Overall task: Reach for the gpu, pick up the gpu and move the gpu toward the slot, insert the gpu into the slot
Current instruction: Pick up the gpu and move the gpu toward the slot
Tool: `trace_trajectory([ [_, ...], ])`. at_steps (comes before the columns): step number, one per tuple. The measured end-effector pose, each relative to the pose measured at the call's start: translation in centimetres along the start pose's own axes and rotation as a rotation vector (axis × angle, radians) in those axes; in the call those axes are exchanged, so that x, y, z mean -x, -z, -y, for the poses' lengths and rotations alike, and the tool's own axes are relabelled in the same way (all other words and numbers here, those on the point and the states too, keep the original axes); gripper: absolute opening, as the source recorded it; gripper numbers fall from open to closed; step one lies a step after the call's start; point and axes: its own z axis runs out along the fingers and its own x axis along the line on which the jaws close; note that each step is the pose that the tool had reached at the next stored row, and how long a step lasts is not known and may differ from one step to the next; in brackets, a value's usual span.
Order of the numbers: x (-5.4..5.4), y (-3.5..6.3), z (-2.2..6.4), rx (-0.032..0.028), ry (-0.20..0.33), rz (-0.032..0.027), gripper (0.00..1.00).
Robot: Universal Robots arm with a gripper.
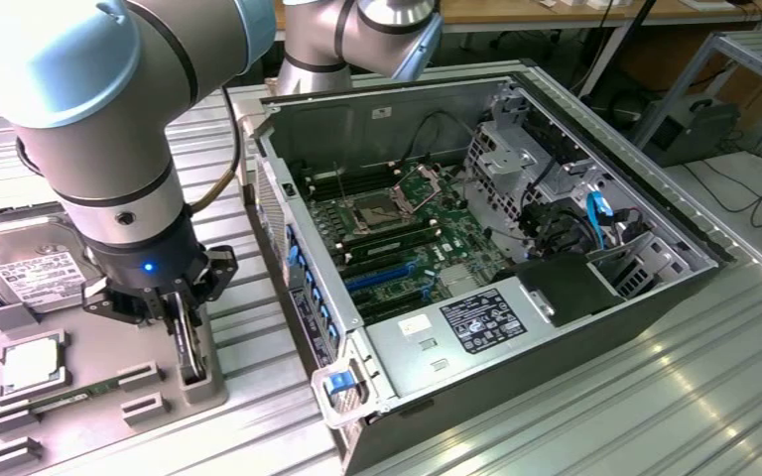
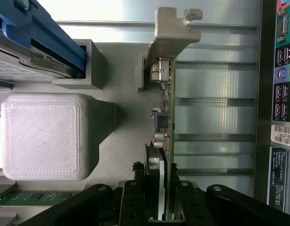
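The gpu [image 1: 193, 349] stands on its edge in a grey holder [image 1: 202, 382] on the fixture tray, at the exterior view's lower left. In the wrist view the gpu [image 2: 168, 108] shows edge-on, its silver end bracket [image 2: 173, 33] at the far end and its dark cooler [image 2: 153, 162] near the fingers. My gripper [image 1: 180, 322] reaches down over it, and my gripper [image 2: 156, 170] has one finger against the cooler side and the other against the card's back, shut on it. The blue slot [image 1: 388, 276] lies on the green motherboard [image 1: 415, 233] inside the open case.
The open computer case [image 1: 540, 297] lies to the exterior view's right of the tray, and its rear ports [image 2: 282, 70] are close beside the card. On the grey tray [image 1: 103, 342] sit a hard drive [image 1: 37, 273], a processor chip [image 1: 31, 365] and a memory stick [image 1: 70, 402].
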Motion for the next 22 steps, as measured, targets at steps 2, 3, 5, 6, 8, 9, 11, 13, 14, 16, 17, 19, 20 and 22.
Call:
trace_trajectory([
  [2,0.00,0.00,0.00,0.0000,0.000,0.0000,0.28],
  [3,0.00,0.00,0.00,0.0000,0.000,0.0000,0.28],
  [5,0.00,0.00,0.00,0.0000,0.000,0.0000,0.28],
  [6,0.00,0.00,0.00,0.0001,0.000,0.0000,0.28],
  [8,0.00,0.00,0.00,0.0000,0.000,0.0000,0.28],
  [9,0.00,0.00,0.00,0.0000,0.000,0.0000,0.28],
  [11,0.00,0.00,0.00,0.0000,0.000,0.0000,0.28],
  [13,0.00,0.00,0.00,0.0000,0.000,0.0000,0.28],
  [14,0.00,0.00,0.00,0.0000,0.000,-0.0001,0.28],
  [16,-0.01,0.08,0.00,0.0002,0.000,-0.0003,0.28],
  [17,-0.01,0.18,0.00,0.0010,0.000,-0.0002,0.28],
  [19,-0.01,0.44,0.00,0.0017,0.000,0.0000,0.28],
  [20,-0.01,0.58,-0.01,0.0020,0.000,0.0000,0.28],
  [22,0.00,0.96,-0.01,0.0022,0.000,0.0000,0.28],
])
